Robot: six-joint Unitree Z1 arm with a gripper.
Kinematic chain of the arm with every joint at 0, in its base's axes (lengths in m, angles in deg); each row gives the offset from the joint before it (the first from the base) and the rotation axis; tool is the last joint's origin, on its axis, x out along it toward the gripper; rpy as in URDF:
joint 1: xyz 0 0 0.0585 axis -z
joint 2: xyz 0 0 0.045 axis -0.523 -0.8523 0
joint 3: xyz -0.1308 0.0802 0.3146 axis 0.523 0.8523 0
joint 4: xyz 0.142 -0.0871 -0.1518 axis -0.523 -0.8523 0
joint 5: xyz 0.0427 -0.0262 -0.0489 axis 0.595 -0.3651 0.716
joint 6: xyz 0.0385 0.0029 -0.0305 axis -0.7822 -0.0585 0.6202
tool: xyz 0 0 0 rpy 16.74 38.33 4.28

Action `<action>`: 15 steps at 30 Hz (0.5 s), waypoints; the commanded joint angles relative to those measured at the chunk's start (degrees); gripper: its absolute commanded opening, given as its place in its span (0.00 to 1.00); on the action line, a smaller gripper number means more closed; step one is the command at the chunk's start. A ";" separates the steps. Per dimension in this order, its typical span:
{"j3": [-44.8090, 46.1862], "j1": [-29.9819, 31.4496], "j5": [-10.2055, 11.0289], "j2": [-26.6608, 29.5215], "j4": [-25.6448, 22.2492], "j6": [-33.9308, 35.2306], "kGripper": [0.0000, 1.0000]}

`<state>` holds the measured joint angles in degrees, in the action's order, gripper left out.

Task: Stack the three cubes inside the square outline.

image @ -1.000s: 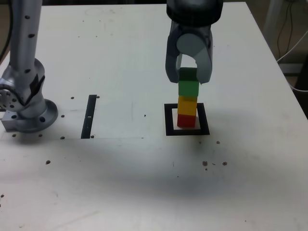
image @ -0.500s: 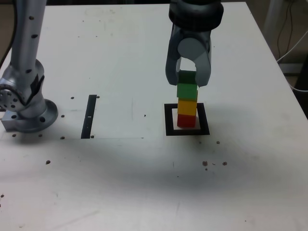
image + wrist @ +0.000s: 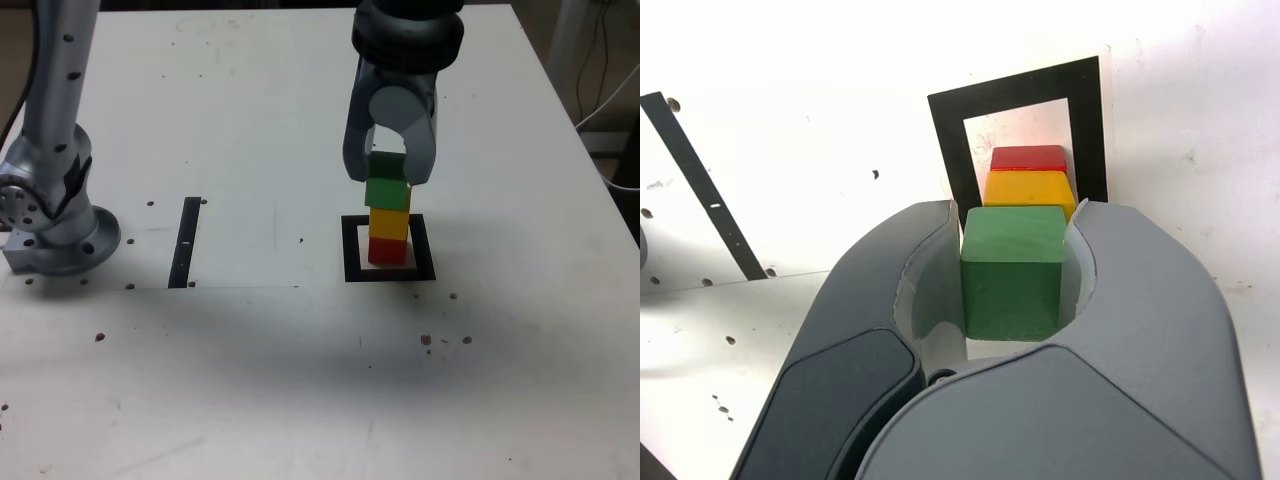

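Green cube point(image 3: 386, 192): clasped between jaws point(image 3: 388, 172); set slightly toward exterior view's left of yellow cube point(image 3: 389, 224); contact unclear.

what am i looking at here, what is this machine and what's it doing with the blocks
This is one robot arm with a claw at its end. The exterior view comes from a camera standing off the arm; the wrist view comes from one on the arm's wrist, looking past the claw.

On the table is a flat black square outline with a white middle. The red block sits inside it, with the yellow block on top. The claw grips the green block at the top of the pile; whether it rests on the yellow one yet, I can't tell.
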<state>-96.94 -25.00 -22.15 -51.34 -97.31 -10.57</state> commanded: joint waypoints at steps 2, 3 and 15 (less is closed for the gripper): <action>-0.18 -0.03 -0.13 -0.36 0.25 -0.13 0.33; -0.23 -0.03 -0.15 -0.35 0.30 -0.13 0.33; -0.22 -0.03 -0.22 -0.17 0.27 -0.13 0.57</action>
<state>-97.06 -25.00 -22.39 -51.43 -96.97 -10.62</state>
